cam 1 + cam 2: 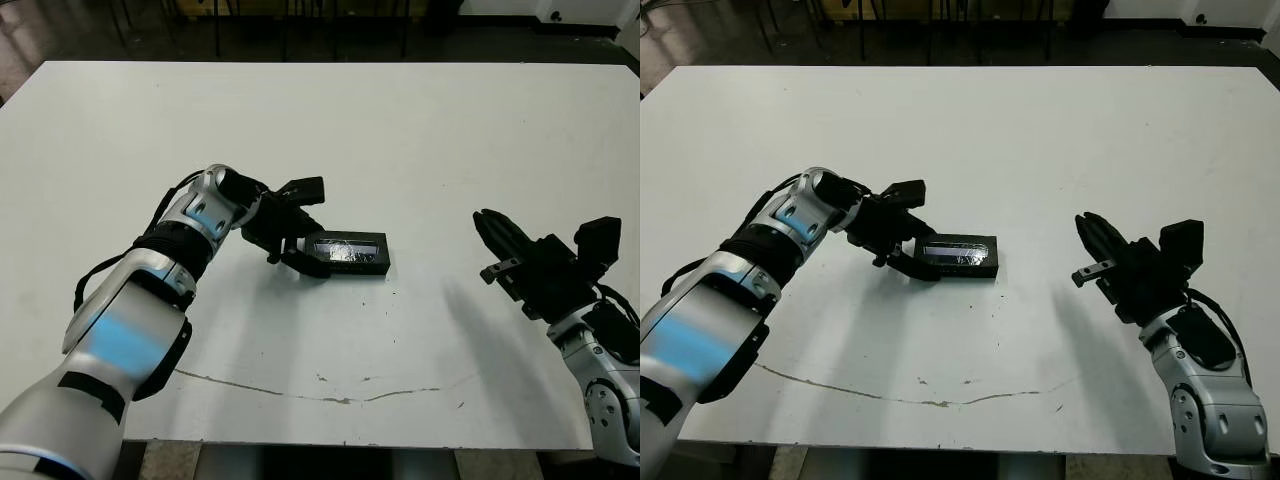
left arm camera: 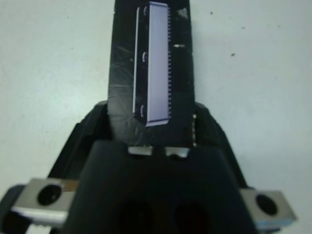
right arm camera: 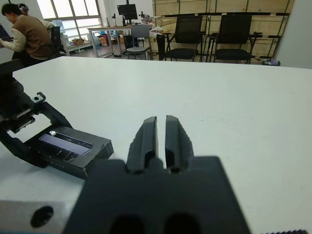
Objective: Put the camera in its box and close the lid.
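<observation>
The lid [image 1: 348, 246], flat and black with a pale shiny window strip, lies flat on top of the black box [image 1: 352, 268] near the middle of the table. The camera is hidden from every view. My left gripper [image 1: 319, 228] is open, one finger on each side of the box's left end; in the left wrist view the lid [image 2: 155, 63] runs out between the spread fingers [image 2: 90, 127]. My right gripper [image 1: 491, 226] hovers to the right of the box, well apart from it, shut and empty, and the right wrist view shows its fingertips [image 3: 148, 127] close together with a narrow gap between them.
A thin dark crack line [image 1: 330, 396] runs across the white table [image 1: 400, 130] near its front edge. Beyond the far edge stand black chairs [image 3: 229, 39] and a seated person [image 3: 29, 36].
</observation>
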Motion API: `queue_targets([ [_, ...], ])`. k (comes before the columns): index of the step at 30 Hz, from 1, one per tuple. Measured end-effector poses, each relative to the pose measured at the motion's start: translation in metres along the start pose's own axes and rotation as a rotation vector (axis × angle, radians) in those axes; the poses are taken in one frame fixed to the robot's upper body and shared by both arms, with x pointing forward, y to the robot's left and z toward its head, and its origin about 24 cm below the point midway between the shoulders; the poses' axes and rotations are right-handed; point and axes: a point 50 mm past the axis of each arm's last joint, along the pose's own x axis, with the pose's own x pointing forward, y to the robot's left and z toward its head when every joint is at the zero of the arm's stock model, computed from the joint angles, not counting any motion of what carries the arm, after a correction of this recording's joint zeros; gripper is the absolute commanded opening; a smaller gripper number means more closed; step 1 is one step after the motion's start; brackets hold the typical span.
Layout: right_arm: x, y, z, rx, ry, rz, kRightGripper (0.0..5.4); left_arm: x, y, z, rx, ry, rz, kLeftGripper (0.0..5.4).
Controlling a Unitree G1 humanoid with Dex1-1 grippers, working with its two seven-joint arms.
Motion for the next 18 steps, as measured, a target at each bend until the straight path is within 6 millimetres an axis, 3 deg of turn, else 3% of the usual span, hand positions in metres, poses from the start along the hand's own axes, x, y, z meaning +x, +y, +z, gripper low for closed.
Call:
queue_targets([
  [11, 0.002, 0.001, 0.0, 0.024, -0.009, 0.01, 0.0, -0.016, -0.004, 0.005, 0.289, -0.009, 0.074, 5.32],
  [18, 0.002, 0.001, 0.001, 0.021, -0.014, 0.009, 0.0, -0.037, -0.009, -0.024, 0.237, -0.008, 0.185, 5.39],
])
